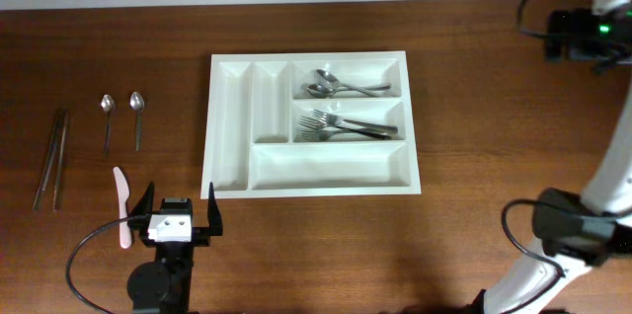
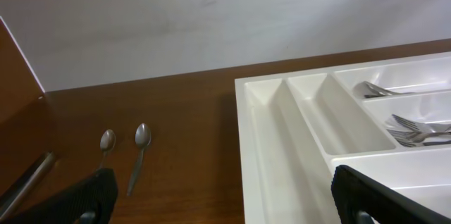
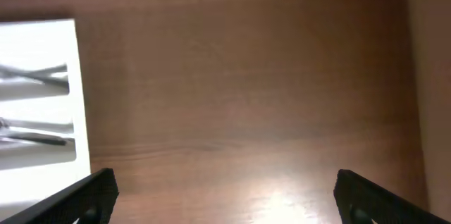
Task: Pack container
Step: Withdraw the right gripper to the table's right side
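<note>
Two of the five compartments in the large white rectangular plastic cutlery tray (image 1: pixel 229 181) hold anything: silver spoons (image 1: pixel 341 85) lie in the upper right one and silver forks (image 1: pixel 341 126) in the one just below. The tray sits mid-frame in the overhead view on the brown wooden worktop (image 1: pixel 444 245). Its two narrow upright slots and the long bottom compartment are bare.

At the left of the frame, well apart from the tray, more cutlery lies loose. There are two small metal teaspoons (image 1: pixel 137 117), a pink plastic knife (image 1: pixel 121 205), and at the far left a pair of long thin dark pieces (image 1: pixel 51 156) too small to identify. I judge the packing partly done, with those five pieces not yet placed.

The left fingers (image 1: pixel 210 207) are spread wide and empty at lower left, between the plastic knife and the tray's lower left corner. The right fingers (image 3: pixel 88 196) are also wide apart, over bare worktop to the right of the tray, holding nothing.
</note>
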{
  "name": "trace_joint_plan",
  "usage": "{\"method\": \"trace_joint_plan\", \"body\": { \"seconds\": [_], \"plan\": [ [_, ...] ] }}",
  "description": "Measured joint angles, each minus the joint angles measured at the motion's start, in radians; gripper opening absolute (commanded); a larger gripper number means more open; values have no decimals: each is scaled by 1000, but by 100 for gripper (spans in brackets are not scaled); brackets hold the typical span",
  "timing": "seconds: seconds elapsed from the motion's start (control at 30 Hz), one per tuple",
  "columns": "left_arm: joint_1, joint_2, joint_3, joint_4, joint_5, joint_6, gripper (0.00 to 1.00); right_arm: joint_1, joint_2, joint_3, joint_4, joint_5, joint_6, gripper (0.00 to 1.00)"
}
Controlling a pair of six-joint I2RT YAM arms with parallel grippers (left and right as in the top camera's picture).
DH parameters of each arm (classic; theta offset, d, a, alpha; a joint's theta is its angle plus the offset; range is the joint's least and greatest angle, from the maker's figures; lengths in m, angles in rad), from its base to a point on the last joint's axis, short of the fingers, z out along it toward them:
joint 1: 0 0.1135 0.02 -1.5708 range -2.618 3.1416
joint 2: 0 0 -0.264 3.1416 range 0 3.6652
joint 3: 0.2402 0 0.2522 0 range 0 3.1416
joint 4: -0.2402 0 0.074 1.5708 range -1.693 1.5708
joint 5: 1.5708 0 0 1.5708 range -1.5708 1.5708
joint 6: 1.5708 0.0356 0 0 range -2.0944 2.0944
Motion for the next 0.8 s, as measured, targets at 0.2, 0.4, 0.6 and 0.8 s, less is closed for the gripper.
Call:
{"method": "trace_joint_plan", "body": {
  "seconds": [0.2,0.4,0.6,0.8],
  "plan": [
    [0,0,0,0,0,0,99,-149,-163,-192,-2,-103,15,99],
    [0,0,0,0,0,0,99,-220,-272,-541,153,-162,30,99],
    [0,0,0,0,0,0,99,-220,-339,-993,523,-183,74,99],
    [0,0,0,0,0,0,99,-220,-389,-1299,762,-183,90,99]
  ]
}}
